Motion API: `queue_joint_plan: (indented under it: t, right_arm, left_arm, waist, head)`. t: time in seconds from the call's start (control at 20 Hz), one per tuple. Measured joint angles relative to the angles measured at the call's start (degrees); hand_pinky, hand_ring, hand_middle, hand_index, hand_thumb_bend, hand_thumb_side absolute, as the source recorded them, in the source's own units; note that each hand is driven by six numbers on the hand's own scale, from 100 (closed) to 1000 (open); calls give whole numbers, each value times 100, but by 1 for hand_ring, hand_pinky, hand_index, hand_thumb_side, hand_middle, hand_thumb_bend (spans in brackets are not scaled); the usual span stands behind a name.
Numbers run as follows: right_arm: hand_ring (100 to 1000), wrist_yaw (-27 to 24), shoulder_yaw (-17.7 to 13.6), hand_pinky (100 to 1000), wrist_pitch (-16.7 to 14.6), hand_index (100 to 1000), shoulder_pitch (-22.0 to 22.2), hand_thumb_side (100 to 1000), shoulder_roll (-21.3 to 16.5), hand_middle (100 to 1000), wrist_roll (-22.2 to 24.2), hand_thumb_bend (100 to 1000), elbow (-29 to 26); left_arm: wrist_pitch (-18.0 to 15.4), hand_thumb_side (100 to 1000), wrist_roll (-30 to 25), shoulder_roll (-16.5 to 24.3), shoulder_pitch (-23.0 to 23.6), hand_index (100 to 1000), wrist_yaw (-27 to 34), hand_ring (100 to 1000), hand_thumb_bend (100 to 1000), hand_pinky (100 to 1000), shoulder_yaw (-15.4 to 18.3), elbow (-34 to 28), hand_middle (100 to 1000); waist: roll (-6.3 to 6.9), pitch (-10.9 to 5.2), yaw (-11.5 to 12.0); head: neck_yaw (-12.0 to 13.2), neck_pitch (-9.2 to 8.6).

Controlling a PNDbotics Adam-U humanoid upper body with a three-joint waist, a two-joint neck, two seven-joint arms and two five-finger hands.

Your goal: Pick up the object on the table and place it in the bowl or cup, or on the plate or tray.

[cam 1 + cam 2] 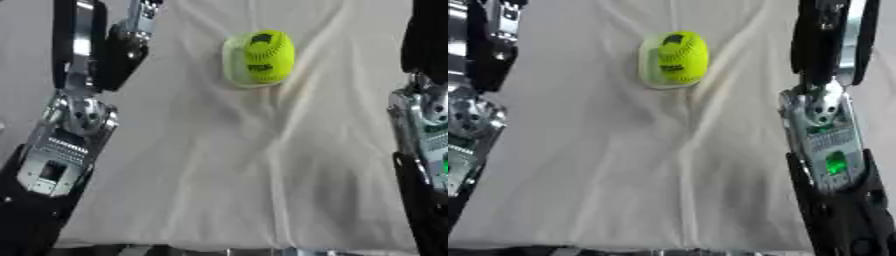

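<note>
Yellow-green ball (268, 56) sits in a pale cup (233, 65) on cloth (219, 165); light, stiff, best cupped around its middle. Cannot tell either hand's state.

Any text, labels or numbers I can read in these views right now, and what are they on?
None can be read.
Yellow-green ball: dark printed marks, too blurred to read.
Right forearm: a lit green spot, no readable characters.
Left forearm: ribbed silver panel, no lettering that I can make out.
</note>
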Motion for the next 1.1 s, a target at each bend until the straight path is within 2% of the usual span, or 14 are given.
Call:
queue_joint_plan:
  t: [0.2,0.4,1.1]
  right_arm:
    - [833,3,-3,513,-12,883,2,852,1,815,-14,100,1]
    - [834,3,-18,512,-13,884,2,848,4,816,-16,100,2]
    - [836,21,-33,512,-13,888,10,846,19,822,-19,100,31]
  left_arm:
    - [-199,966,319,-560,180,903,11,729,380,807,53,0,1000]
    - [-310,969,484,-912,235,901,7,726,378,805,53,0,1000]
    - [-418,962,485,-1082,304,900,-112,718,373,791,50,0,1000]
  waist:
    - [-34,3,31]
    - [-51,39,34]
    - [-103,43,32]
  head:
    - [-5,0]
    - [0,0]
    - [64,0]
